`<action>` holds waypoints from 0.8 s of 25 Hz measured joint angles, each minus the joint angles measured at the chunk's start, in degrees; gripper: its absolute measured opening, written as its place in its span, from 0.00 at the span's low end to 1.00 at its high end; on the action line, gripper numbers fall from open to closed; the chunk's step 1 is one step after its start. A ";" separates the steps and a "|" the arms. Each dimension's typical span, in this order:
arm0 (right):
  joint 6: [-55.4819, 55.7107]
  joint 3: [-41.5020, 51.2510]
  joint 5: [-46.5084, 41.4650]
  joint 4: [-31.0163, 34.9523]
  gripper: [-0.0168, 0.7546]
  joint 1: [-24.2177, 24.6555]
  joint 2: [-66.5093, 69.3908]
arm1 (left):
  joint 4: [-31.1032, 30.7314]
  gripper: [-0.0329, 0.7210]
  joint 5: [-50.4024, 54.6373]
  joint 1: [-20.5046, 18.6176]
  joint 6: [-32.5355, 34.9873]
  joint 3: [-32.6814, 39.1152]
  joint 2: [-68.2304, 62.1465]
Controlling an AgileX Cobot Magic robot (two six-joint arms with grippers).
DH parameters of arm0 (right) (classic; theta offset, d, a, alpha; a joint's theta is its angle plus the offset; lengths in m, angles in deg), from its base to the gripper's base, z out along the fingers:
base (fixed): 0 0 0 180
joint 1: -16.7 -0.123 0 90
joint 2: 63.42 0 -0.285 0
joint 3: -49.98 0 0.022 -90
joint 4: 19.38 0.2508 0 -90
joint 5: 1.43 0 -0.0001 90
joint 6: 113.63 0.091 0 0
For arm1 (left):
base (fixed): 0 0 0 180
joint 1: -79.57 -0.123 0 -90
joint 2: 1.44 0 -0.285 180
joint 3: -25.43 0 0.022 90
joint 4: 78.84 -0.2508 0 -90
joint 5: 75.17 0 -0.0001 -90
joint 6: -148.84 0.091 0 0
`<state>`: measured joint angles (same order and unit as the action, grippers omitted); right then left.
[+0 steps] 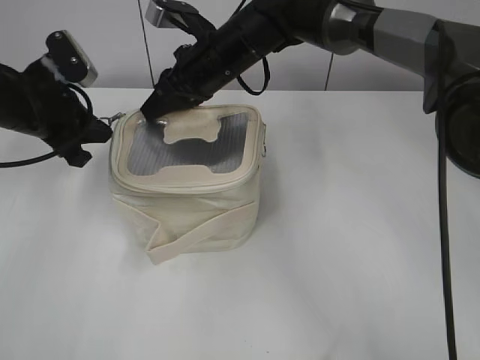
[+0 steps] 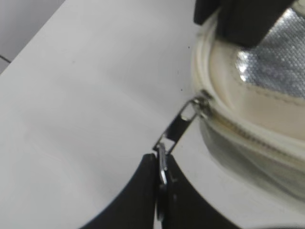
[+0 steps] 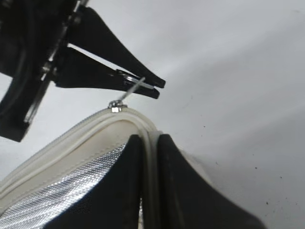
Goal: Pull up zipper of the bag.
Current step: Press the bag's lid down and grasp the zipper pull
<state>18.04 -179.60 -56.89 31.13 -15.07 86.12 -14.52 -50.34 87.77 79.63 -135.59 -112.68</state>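
**Metal pull pinched, rim pinned: draw along the zip line**

Black fingertips of the left gripper are clamped together on the ring pull, just off the bag's far-left corner. The bag sits on the white table, a little left of centre in the exterior view. The pull stands out stiffly from the slider, which sits right at that rounded corner, so the link looks taut.

Along the bag's rim, the zipper runs away from the slider. In the left wrist view the teeth towards the near side look meshed; whether the stretch beyond the corner is open I cannot tell.

At the same corner, from the bag's far side, the right gripper reaches across. Its fingers are nearly together, pinching the cream piping of the lid edge just behind the slider.

To do this step well, I judge the left arm should pull along the rim's curve, not straight outward, keeping the pull low and in line with the teeth. The right should hold the rim firm as a counter. The risk is the thin ring slipping from the pads, or the light bag dragging sideways.
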 joint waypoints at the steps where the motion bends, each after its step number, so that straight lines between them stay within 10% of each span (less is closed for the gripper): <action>1: 0.39 0.00 0.00 0.00 0.12 0.01 0.00 | -0.66 0.04 -0.67 0.00 -1.20 1.20 1.00; 20: 5.96 0.00 0.40 0.01 0.10 0.29 0.10 | -1.25 0.04 -1.87 3.29 -9.74 26.02 25.25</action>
<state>24.00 -179.60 -56.49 31.14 -14.77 86.21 -15.78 -52.22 91.06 69.88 -109.57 -87.43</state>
